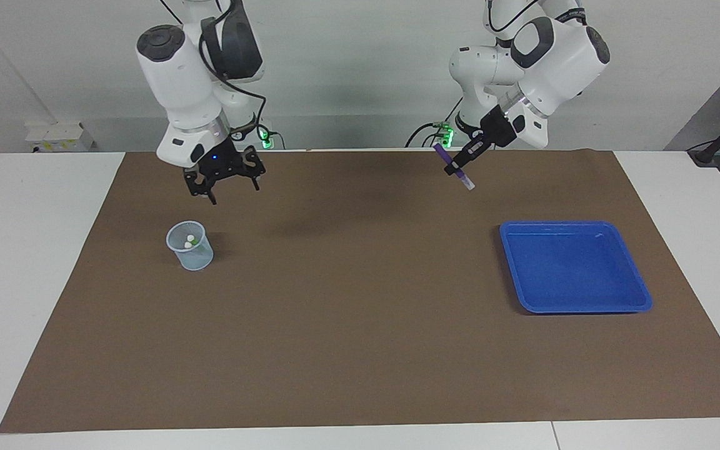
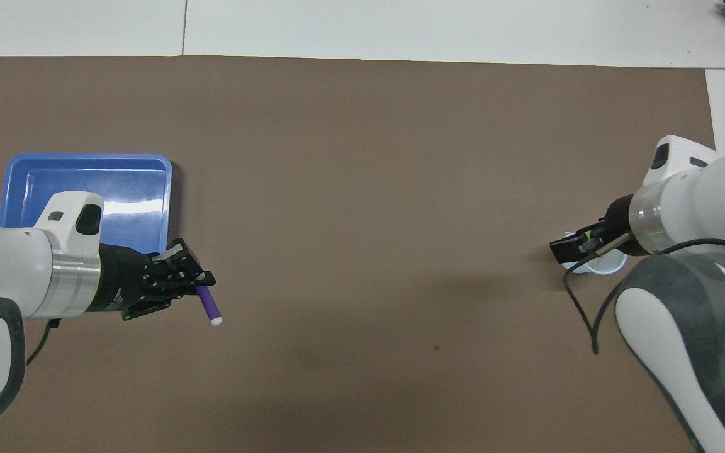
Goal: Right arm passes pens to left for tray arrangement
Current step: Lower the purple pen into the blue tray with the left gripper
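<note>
The purple pen [image 1: 454, 166] was up in the air, tilted, with its white tip pointing down. The left gripper [image 1: 458, 166] had its fingers closed tight around the pen's middle. It hung over the brown mat [image 1: 360, 325] on the tabletop [image 1: 35, 262], just beside the blue tray [image 1: 638, 294] but not over it. The tray had nothing in it. The right gripper [image 1: 225, 181] hung over the little clear cup [image 1: 190, 246] with its fingers spread open and holding nothing. Two more pens seemed to stand in the cup. If the left gripper let go here, I think the pen would miss the tray and roll away.
</note>
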You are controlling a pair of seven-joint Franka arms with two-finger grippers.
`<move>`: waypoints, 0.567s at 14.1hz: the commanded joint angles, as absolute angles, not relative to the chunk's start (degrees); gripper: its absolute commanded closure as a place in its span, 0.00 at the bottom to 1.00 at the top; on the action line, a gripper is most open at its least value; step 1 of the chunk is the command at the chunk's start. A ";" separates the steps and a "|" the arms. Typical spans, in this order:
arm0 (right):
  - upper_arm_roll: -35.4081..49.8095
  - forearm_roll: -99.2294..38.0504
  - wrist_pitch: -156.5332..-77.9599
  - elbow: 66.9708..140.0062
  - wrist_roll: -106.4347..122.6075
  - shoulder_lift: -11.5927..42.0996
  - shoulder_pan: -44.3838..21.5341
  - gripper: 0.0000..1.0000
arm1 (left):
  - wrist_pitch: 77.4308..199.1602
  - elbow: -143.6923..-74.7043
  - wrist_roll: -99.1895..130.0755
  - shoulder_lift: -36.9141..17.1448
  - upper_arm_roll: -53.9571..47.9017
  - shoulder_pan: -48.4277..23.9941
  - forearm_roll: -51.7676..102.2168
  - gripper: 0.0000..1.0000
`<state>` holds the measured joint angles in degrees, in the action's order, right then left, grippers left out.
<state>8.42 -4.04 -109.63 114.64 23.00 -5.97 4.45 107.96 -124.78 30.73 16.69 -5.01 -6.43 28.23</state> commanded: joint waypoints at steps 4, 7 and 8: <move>9.40 -2.12 -117.50 121.73 28.90 -6.16 6.15 0.48 | 104.15 -123.84 8.56 16.70 -5.45 -0.71 14.87 1.00; 9.40 -0.88 -119.88 121.73 32.16 -4.84 6.94 0.49 | 105.29 -123.75 -1.21 13.98 -5.45 1.75 11.00 1.00; 9.40 -0.79 -121.27 121.73 33.82 -4.49 7.47 0.49 | 105.99 -123.31 -2.45 12.58 -5.45 1.84 9.68 1.00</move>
